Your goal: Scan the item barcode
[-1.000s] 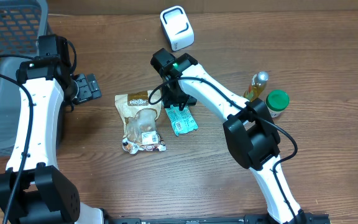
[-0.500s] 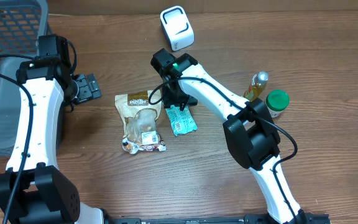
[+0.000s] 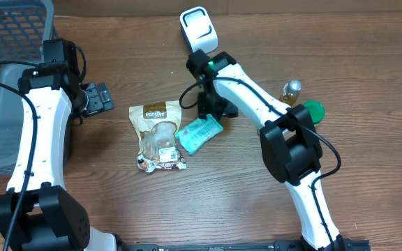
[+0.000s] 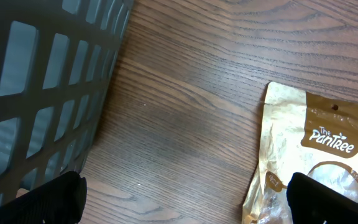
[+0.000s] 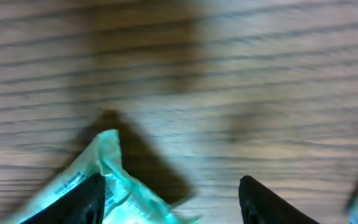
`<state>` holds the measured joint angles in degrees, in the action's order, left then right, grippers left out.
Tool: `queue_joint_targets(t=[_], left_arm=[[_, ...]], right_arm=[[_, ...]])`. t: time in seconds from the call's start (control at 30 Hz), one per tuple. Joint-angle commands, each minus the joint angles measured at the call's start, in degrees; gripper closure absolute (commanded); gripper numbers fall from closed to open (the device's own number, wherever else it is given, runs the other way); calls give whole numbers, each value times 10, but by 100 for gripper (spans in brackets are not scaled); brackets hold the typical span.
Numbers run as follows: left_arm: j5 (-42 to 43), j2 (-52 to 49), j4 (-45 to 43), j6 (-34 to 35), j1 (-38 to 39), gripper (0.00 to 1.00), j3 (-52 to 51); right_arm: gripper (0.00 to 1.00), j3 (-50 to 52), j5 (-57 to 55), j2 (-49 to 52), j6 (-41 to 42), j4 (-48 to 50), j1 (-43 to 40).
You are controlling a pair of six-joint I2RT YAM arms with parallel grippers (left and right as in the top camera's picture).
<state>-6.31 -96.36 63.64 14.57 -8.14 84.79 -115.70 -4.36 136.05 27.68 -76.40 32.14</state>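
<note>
Right fingers wide apart and empty, one just beside the teal packet

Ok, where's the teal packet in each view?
Overhead: teal packet at centre, just right of the pouch.
Left wrist: not clearly in it; the pouch fills the right.
Right wrist: lower left, by a finger of the right pincer.
Landmark: the pouch, in overhead and left wrist.

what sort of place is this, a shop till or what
Probably a lab mock-up of a shop checkout: a white barcode scanner on a wood-grain table, packaged goods like a tan snack pouch and teal packet, and a grey basket at one edge.
</note>
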Motion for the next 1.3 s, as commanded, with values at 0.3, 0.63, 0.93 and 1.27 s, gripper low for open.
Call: queue_joint_targets(t=[0.3,0.63,0.93,1.27], left_arm=[[-7,9,0,-7,-1,0,11],[-7,9,0,-6,-1,0,11],[-7,9,0,-6,-1,1,11],[-7,9,0,-6,-1,0,11]], right_arm=[[32,3,-5,12,15,-39,-39],[30,-7,17,-32,14,-58,-47],[0,-6,113,-81,10,-5,-53],[0,-1,175,-80,31,15,-52]])
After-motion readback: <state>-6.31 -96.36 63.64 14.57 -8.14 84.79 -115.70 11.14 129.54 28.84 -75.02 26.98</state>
